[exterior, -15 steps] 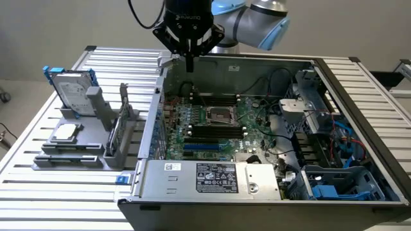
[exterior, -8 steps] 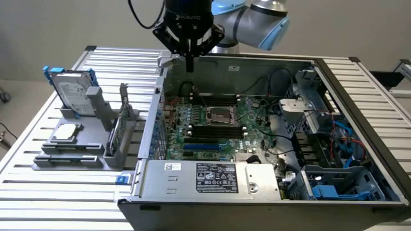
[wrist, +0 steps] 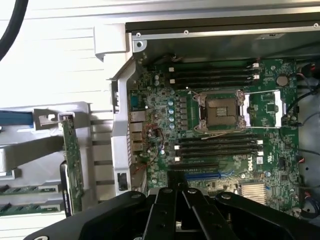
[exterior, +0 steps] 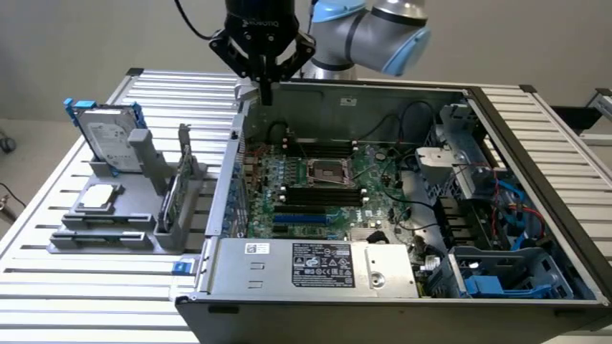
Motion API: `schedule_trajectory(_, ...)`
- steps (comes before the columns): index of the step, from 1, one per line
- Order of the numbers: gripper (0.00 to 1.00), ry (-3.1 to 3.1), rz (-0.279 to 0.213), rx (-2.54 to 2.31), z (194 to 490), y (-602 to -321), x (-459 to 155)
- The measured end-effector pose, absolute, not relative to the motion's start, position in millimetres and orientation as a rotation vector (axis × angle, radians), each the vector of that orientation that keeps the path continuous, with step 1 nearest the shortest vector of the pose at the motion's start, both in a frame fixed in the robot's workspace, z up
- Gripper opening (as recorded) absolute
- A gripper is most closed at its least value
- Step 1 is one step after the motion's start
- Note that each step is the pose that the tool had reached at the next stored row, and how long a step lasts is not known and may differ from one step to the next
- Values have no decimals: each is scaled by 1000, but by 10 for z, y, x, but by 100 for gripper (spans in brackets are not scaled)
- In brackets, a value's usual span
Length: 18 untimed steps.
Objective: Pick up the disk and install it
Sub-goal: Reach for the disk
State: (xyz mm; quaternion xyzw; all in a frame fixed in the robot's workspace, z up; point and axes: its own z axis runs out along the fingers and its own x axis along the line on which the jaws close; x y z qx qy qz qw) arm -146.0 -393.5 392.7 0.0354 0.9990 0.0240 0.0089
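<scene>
Silver disk labelled; board perhaps DELL

Lighting, exterior view: bright, diffuse light from above, slatted table evenly lit, soft shadow pooled inside the open computer case toward the frame's lower right; wrist view: table surface washed white by glare, case interior moderately lit.

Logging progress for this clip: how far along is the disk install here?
Nothing looks done: the disk stands upright in the grey holder beside the open computer case, at the exterior view's left. In hand: nothing; the gripper hangs over the case's far corner, jaws shut and empty. Left: both the pick-up and the install.
</scene>
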Motion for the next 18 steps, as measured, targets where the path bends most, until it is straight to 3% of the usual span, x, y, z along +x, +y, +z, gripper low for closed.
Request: schedule_trajectory(18,11,3123,73,111,3916,-3642,-2278)
